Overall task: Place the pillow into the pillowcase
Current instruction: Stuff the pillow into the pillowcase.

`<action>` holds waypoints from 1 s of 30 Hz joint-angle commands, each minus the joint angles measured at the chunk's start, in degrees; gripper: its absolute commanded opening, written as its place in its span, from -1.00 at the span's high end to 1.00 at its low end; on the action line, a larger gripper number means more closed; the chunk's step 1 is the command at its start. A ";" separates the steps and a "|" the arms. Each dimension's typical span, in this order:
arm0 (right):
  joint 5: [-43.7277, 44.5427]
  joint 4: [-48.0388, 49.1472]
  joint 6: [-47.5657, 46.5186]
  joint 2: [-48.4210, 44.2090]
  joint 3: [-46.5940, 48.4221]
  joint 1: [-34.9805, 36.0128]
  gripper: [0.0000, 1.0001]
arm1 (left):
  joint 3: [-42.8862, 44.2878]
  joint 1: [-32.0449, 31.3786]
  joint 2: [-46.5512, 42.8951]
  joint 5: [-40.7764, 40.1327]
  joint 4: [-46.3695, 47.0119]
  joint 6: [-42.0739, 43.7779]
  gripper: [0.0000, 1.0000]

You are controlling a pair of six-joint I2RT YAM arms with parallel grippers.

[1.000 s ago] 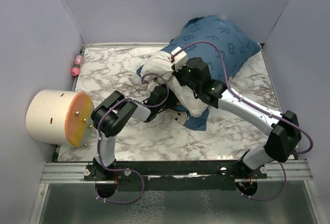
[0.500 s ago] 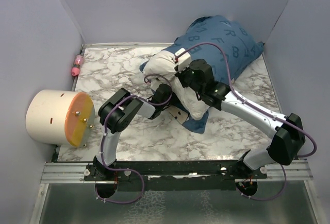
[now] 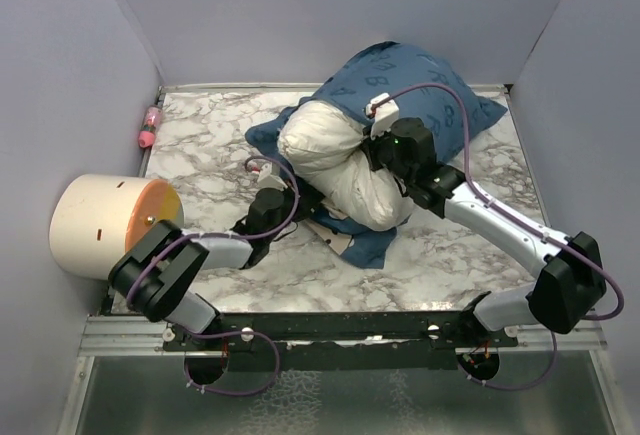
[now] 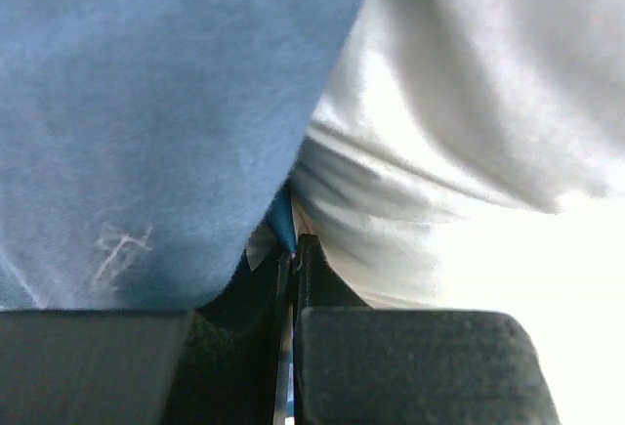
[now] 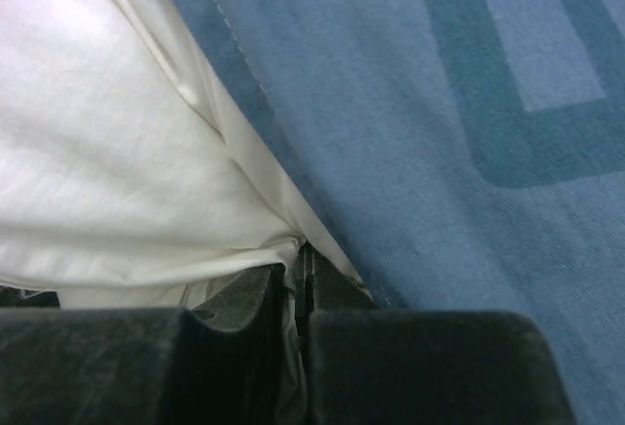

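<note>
The white pillow (image 3: 335, 155) lies bunched in the middle of the table, its far end inside the blue lettered pillowcase (image 3: 405, 80). A flap of that pillowcase also shows under the pillow's near end. My left gripper (image 3: 300, 200) reaches in low from the left. In the left wrist view this gripper (image 4: 295, 239) is shut, with a sliver of blue pillowcase (image 4: 146, 103) pinched at its tips and the pillow (image 4: 469, 103) to the right. My right gripper (image 3: 373, 145) sits on top where pillow meets case. In its wrist view it (image 5: 298, 249) is shut on white pillow (image 5: 107, 151) fabric beside the pillowcase (image 5: 439, 103) hem.
A cream cylinder with an orange face (image 3: 110, 227) sits at the table's left edge. A small pink object (image 3: 150, 127) lies at the far left by the wall. Grey walls close in three sides of the marble tabletop (image 3: 210, 145).
My left gripper has shut on the pillowcase edge, and its elbow has dropped toward the near left. The right gripper has shifted right with the pillow, whose uncovered white end shows larger.
</note>
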 commanded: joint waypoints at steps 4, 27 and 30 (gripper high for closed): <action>7.35 -5.52 0.03 9.71 -3.01 -4.69 0.99 | -7.59 1.41 -21.63 6.33 -9.58 6.14 1.00; -55.31 -18.39 -10.36 -8.40 14.25 6.58 -0.69 | -9.98 4.44 -37.53 12.63 -20.69 10.75 1.00; -50.20 -23.63 -12.51 -8.53 14.71 12.81 -0.61 | -9.86 4.57 -37.82 13.21 -20.84 10.50 1.00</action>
